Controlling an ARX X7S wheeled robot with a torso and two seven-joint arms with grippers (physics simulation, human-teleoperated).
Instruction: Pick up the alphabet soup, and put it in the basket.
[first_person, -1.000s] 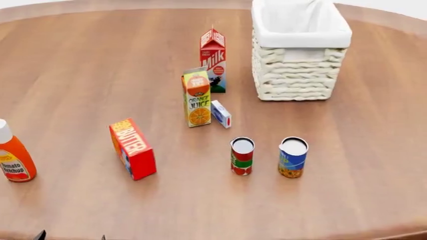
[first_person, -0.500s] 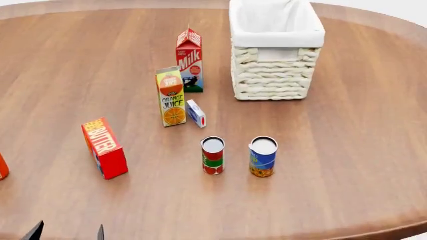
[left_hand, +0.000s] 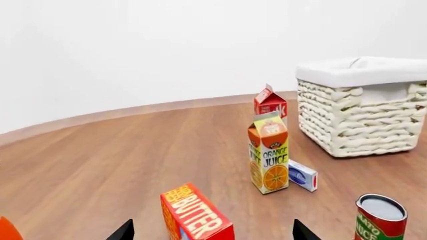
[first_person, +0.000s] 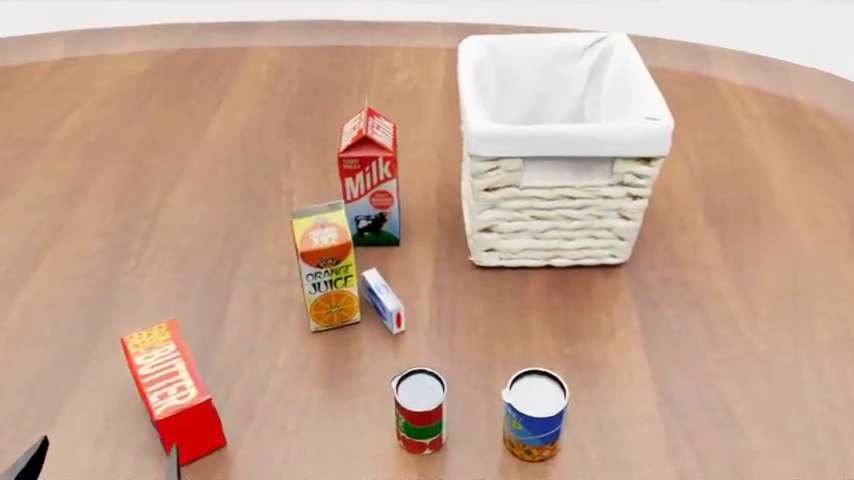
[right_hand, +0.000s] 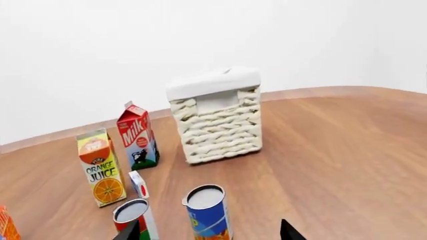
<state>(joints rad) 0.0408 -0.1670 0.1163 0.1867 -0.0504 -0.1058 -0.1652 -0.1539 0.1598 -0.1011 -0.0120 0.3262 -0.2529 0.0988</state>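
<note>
One round wooden table (first_person: 747, 300) carries every object. One basket (first_person: 566, 190), woven and cloth-lined, stands upright at the far right of the group, its interior showing only white lining. Two tall cartons follow in size: one milk carton (first_person: 370, 178), near the basket's left side, and one orange juice carton (first_person: 327, 266), just nearer the robot than the milk. One red butter box (first_person: 172, 389) stands well to the left. Two cans stand side by side at the near edge, apart from each other: the alphabet soup (first_person: 535, 414), blue-labelled and upright, on the right, and a red-and-green can (first_person: 419, 410) on the left. One small blue-and-white box (first_person: 384, 300) sits just beside the juice carton. An orange sliver at the left wrist view's corner cannot be identified.

The left gripper (left_hand: 210, 231) shows two dark fingertips spread apart, holding nothing. The right gripper (right_hand: 210, 231) likewise shows its tips parted and unloaded, with the soup can ahead of them, slightly toward the left tip.

The step in hand appears to be the approach. The right arm seems better placed; centring the blue can between its tips before closing, and gripping mid-label, should avoid nudging the neighbouring can or tipping the soup.
</note>
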